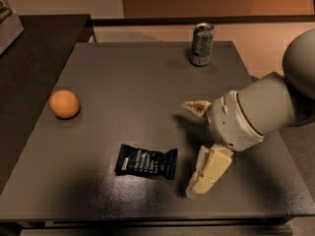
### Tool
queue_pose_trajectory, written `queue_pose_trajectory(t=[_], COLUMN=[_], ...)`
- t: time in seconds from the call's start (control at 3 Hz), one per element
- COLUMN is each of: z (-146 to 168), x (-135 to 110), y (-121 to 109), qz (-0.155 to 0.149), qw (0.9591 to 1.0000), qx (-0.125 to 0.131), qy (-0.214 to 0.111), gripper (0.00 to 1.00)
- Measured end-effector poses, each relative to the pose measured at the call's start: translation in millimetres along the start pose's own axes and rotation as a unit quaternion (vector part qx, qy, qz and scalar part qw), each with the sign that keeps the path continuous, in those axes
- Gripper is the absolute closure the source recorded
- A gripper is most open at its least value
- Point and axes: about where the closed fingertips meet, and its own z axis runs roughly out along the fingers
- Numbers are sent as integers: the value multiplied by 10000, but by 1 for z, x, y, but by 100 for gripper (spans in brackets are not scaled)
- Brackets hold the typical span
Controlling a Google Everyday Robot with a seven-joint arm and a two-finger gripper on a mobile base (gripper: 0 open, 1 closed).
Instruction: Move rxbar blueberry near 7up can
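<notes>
Pincer (189,149) hangs wide open and empty just beside the snack bar (146,162), which lies flat near the tabletop (123,77) front edge, well apart from the can (202,44) at the back; the approach seems in hand, and next it must straddle and grip the bar.

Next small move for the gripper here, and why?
Probably shift the gripper left and down to straddle the rxbar blueberry. Its fingers stand open just right of the bar, which lies flat and ungrasped near the front of the table, far from the 7up can at the back edge.
</notes>
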Motion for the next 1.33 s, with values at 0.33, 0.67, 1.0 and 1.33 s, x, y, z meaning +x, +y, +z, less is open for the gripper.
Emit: queue_pose_trajectory(t=[0.33,0.67,1.0,1.33], z=[22,39,50,55], x=[-11,-15,-16,-19], y=[9,13,16,18], qz=[66,142,182,175], qw=[9992,9980,9970,9961], qx=[-115,-211,-291,-343], qy=[-364,-583,-696,-797], gripper=[0,0,0,18])
